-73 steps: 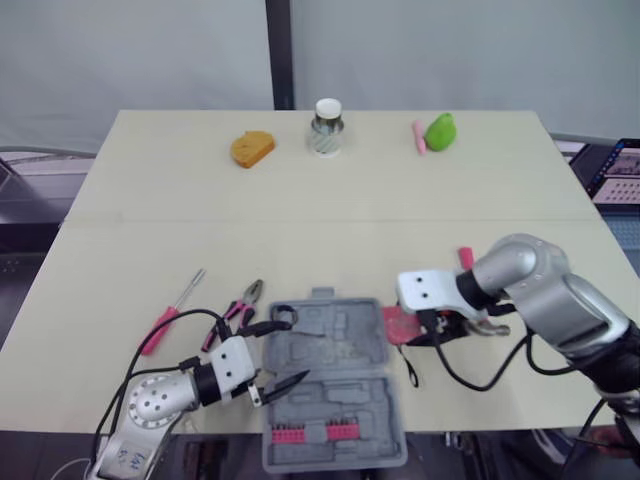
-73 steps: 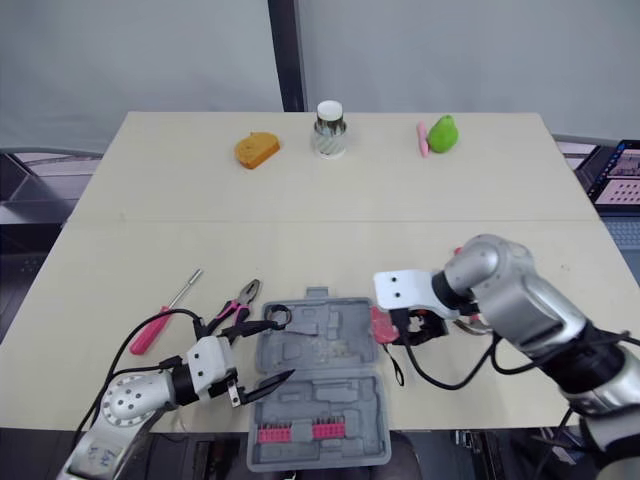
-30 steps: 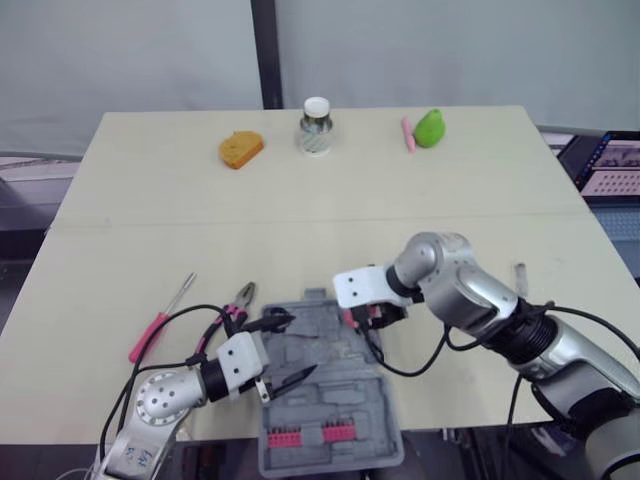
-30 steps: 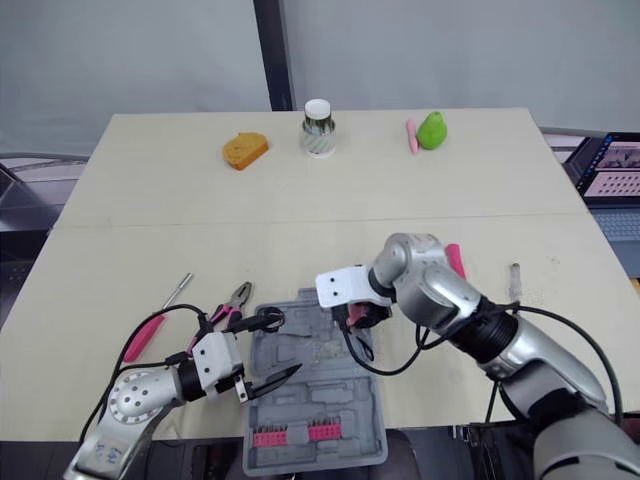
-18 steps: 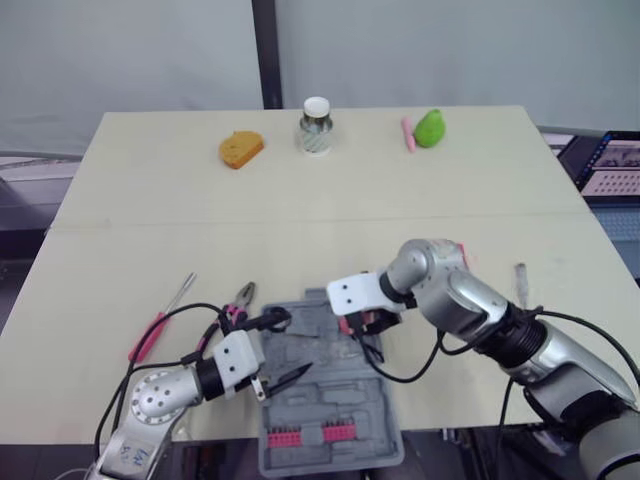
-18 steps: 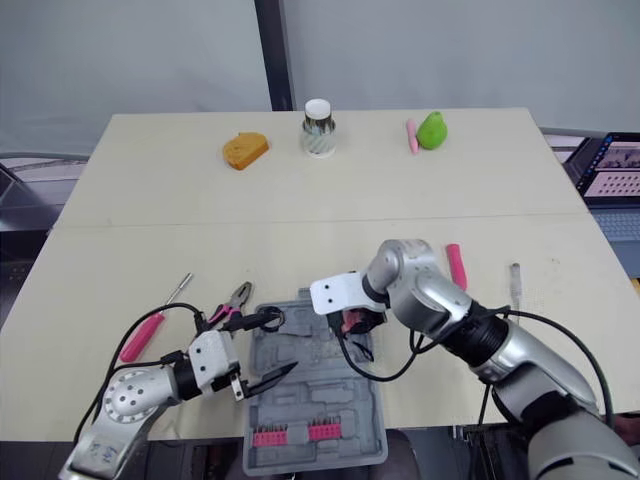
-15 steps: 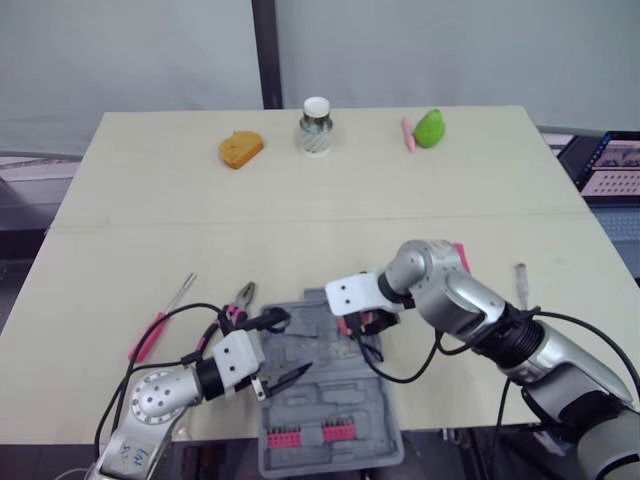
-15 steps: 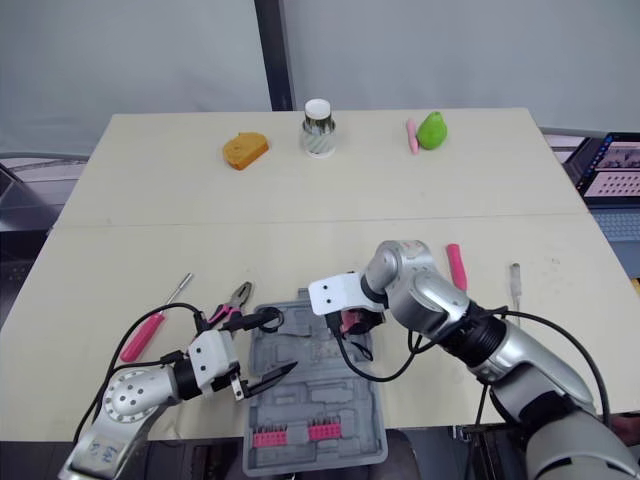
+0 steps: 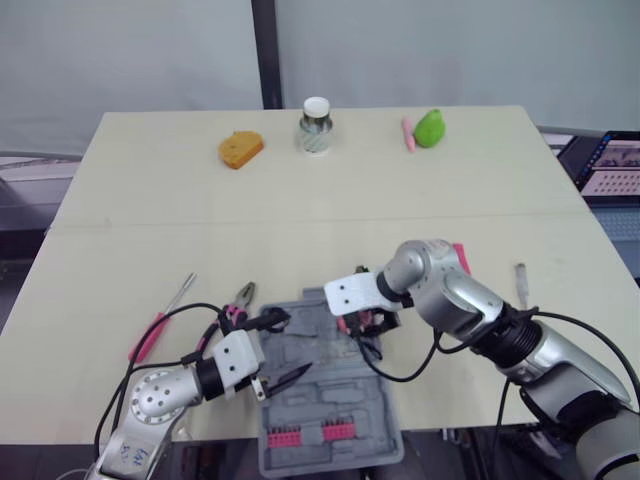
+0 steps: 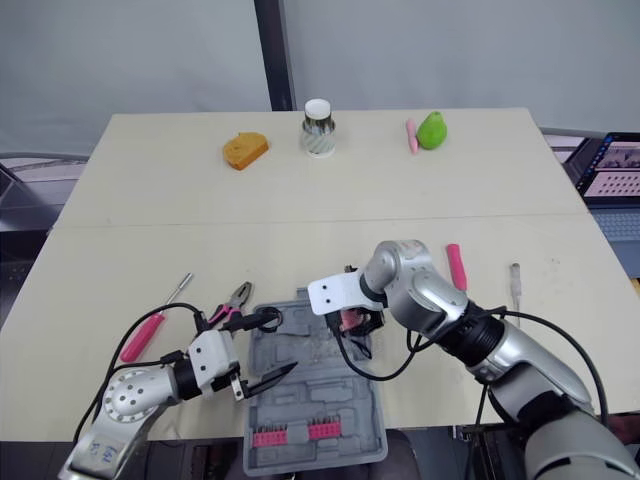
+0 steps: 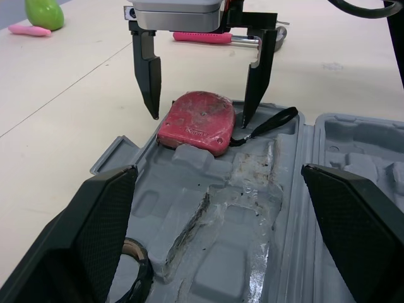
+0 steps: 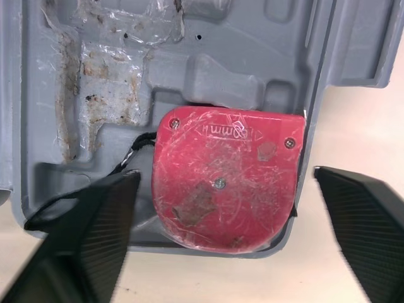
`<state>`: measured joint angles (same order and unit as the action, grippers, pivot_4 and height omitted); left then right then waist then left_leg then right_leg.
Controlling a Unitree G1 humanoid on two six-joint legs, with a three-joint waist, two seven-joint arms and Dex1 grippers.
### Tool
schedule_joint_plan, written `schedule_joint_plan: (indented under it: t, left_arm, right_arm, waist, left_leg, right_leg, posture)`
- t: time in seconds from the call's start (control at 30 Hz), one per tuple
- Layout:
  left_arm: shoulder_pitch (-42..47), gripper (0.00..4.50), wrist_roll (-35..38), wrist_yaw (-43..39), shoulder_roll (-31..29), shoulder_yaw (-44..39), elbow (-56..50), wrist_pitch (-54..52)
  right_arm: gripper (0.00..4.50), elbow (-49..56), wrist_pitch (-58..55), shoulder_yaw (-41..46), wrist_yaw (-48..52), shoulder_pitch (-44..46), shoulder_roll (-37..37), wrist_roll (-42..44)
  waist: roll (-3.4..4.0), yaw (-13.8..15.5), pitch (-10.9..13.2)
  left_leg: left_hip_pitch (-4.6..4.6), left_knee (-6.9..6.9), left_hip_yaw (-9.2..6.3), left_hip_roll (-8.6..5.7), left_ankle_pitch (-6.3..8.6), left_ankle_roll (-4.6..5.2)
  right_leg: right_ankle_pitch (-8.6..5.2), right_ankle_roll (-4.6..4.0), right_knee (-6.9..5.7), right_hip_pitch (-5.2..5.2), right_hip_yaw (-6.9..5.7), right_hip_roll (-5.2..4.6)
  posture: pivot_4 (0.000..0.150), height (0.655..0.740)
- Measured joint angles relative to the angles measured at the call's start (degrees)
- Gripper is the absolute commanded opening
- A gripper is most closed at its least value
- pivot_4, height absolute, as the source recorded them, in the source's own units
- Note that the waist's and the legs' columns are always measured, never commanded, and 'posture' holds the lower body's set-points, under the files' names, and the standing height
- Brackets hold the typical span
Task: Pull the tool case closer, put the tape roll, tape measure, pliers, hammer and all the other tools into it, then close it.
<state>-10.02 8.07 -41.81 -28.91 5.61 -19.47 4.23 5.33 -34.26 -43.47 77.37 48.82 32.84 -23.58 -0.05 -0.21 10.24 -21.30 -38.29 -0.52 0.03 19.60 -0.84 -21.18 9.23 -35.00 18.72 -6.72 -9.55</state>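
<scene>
Tape measure (image 12: 227, 180) lies in a corner of the tool case (image 11: 221, 265), directly beneath the right claw (image 11: 197, 120), fingers spread and clear of it — a straight upward retreat should avoid snagging the black strap (image 11: 268, 121) beside one fingertip.

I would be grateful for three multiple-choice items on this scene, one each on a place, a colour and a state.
1. Where does the red square tape measure lie?
A) in a corner of the open grey plastic tool case
B) hanging in the air
C) under the case

2. What colour is the handle of the screwdriver left of the case?
A) blue
B) pink
C) yellow

3. How is the right gripper?
A) shut on the tape measure
B) open, a finger either side of it
C) shut, empty

Answers: 1 A, it rests in the moulded corner; 2 B, the handle shows pink; 3 B, its fingers stand apart.
</scene>
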Motion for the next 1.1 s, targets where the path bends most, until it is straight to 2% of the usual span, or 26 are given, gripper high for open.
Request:
schedule_joint_plan:
  t: [0.27,0.43,0.53,0.63,0.8,1.1]
  left_arm:
    - [0.2,4.50,0.0,-0.4,0.0,0.0,0.0,-0.1]
    - [0.2,4.50,1.1,-0.5,-0.4,-0.5,-0.2,-0.6]
    - [0.2,4.50,1.8,-1.0,-1.3,-1.3,-0.1,-0.7]
    - [0.8,4.50,2.6,-1.7,-1.8,-2.2,0.0,-1.1]
    - [4.6,4.50,3.1,-3.0,-2.9,-2.5,0.2,-1.7]
    - [3.9,4.50,3.2,-3.7,-3.7,-2.7,0.4,-2.4]
  right_arm:
    - [4.47,4.6,-2.9,3.3,0.0,-1.1,0.1,2.1]
    - [4.47,10.7,-2.7,19.1,-1.4,-10.8,-0.8,15.0]
    - [3.64,9.7,1.6,28.7,-5.0,-17.5,-2.1,22.0]
    - [2.17,7.4,5.9,33.1,-6.7,-21.5,-2.8,26.8]
    - [2.17,0.7,15.9,34.6,-10.4,-22.8,-6.6,29.8]
    - [2.17,-10.5,27.4,30.0,-12.0,-25.4,-6.7,28.3]
  waist:
    - [0.00,0.1,0.0]
    - [-0.02,0.3,0.0]
    - [-0.02,0.2,0.0]
    - [-0.02,0.1,0.0]
    - [-0.01,0.0,0.0]
    - [-0.02,0.1,0.0]
  left_leg:
    - [0.00,0.01,-0.01,0.00,0.00,0.00]
    - [0.00,0.01,-0.08,-0.02,0.00,0.00]
    - [0.02,0.02,-0.03,-0.02,0.00,0.00]
    - [0.07,0.06,0.00,-0.01,0.00,0.00]
    - [0.15,0.11,0.04,0.00,-0.01,-0.01]
    - [0.13,0.09,0.03,-0.01,-0.01,-0.01]
  right_leg:
    - [0.00,0.00,-0.01,0.00,0.00,0.00]
    - [0.00,0.00,0.02,-0.07,0.00,0.00]
    - [0.00,0.00,0.03,-0.09,0.01,0.00]
    - [0.00,0.00,0.03,-0.08,0.02,0.00]
    - [0.00,0.00,0.01,-0.07,0.01,0.00]
    - [0.00,0.00,0.01,-0.09,0.02,0.00]
  posture:
    - [0.150,0.7400]
    - [0.150,0.7400]
    - [0.150,0.7400]
    - [0.150,0.7400]
    - [0.150,0.7400]
    - [0.150,0.7400]
